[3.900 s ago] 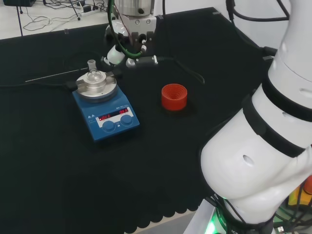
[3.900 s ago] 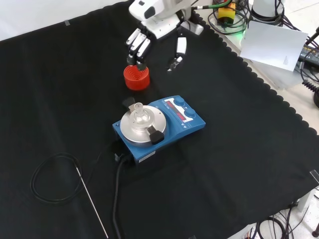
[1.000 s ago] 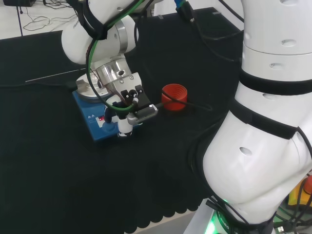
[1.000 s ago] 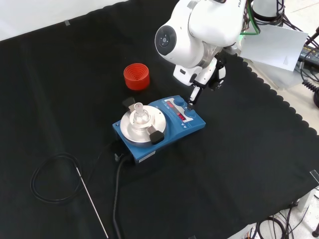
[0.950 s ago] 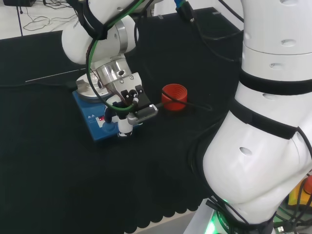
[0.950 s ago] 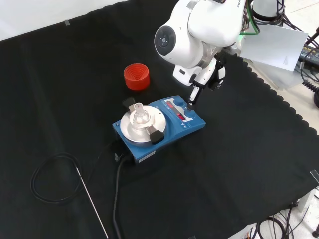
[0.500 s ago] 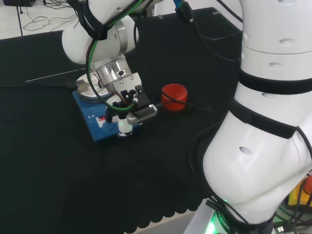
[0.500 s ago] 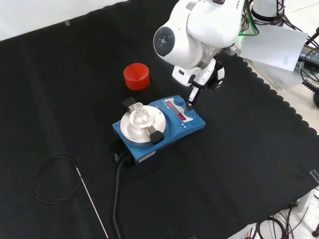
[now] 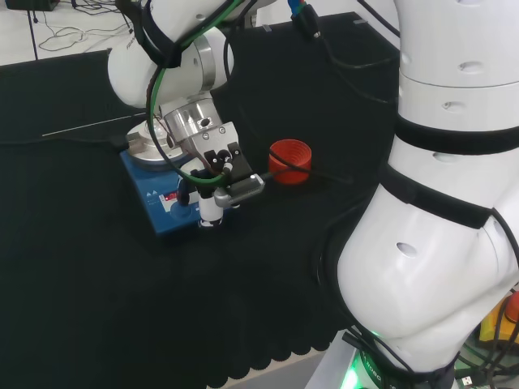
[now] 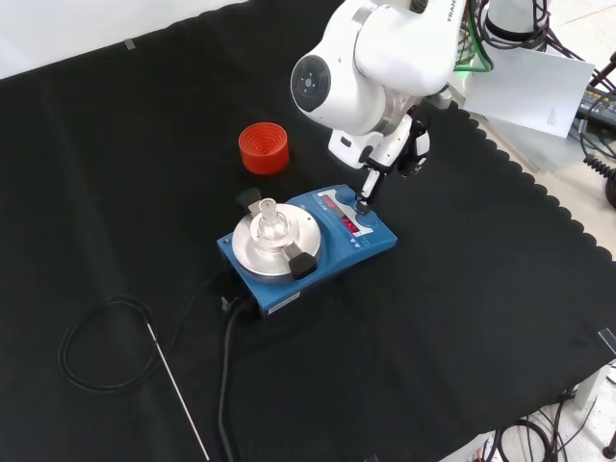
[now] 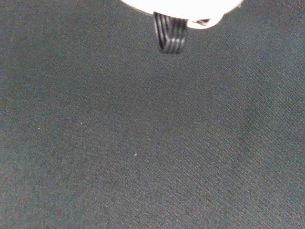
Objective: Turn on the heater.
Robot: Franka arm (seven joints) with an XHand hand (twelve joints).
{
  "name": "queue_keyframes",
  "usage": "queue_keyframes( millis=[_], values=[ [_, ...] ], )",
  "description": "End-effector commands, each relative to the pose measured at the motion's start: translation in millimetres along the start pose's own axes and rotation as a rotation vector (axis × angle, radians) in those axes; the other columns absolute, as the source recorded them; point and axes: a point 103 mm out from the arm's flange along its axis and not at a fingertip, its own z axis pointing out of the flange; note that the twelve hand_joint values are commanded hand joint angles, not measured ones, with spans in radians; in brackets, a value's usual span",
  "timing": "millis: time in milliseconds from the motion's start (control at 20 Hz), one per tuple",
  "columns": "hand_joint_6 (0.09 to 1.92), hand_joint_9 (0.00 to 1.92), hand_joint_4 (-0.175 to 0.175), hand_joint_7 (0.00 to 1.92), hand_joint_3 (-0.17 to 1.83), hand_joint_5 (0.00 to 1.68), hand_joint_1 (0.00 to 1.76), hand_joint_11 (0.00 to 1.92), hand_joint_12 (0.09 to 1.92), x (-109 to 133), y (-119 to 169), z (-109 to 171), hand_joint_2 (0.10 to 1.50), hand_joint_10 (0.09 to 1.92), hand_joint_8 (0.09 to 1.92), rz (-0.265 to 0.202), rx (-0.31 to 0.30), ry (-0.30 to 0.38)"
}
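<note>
The heater [image 9: 166, 215] is a blue hotplate [image 10: 332, 248] with a round silver top, a red lit display [image 10: 345, 214] and knobs on its front panel. A small clear glass flask [image 10: 267, 218] stands on the silver top. The hand [image 9: 212, 185] hangs over the panel's knob end. In the front view the hand [image 10: 397, 152] points one straight finger [image 10: 368, 189] down at a knob; whether it touches I cannot tell. In the head view the wrist camera [image 9: 245, 187] sticks out sideways. Nothing is held. In the wrist view a blurred white part of the hand [image 11: 181, 5] shows over black cloth.
A red ribbed ring [image 10: 264, 148] stands on the cloth behind the heater in the front view, and to its right in the head view [image 9: 289, 160]. A thin metal probe [image 10: 179, 393] with a coiled black cable [image 10: 94, 345] lies at the front left. Large white arm links [image 9: 438, 203] fill the head view's right.
The hand has come from above the red ring down to the heater's panel. Over the last second it drifted slightly leftward along the panel in the front view.
</note>
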Motion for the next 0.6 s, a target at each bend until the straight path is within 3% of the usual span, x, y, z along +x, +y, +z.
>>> queue_keyframes(
  millis=[50,600],
  values=[
    [0.17,1.64,-0.040,1.54,0.97,0.29,1.40,1.25,1.34,2.1,0.8,0.4,0.72,1.46,1.59,0.008,0.002,-0.009],
    [0.17,1.64,-0.040,1.54,0.97,0.30,1.40,1.25,1.34,-0.4,2.4,-1.1,0.72,1.46,1.59,0.008,0.007,-0.005]
  ],
)
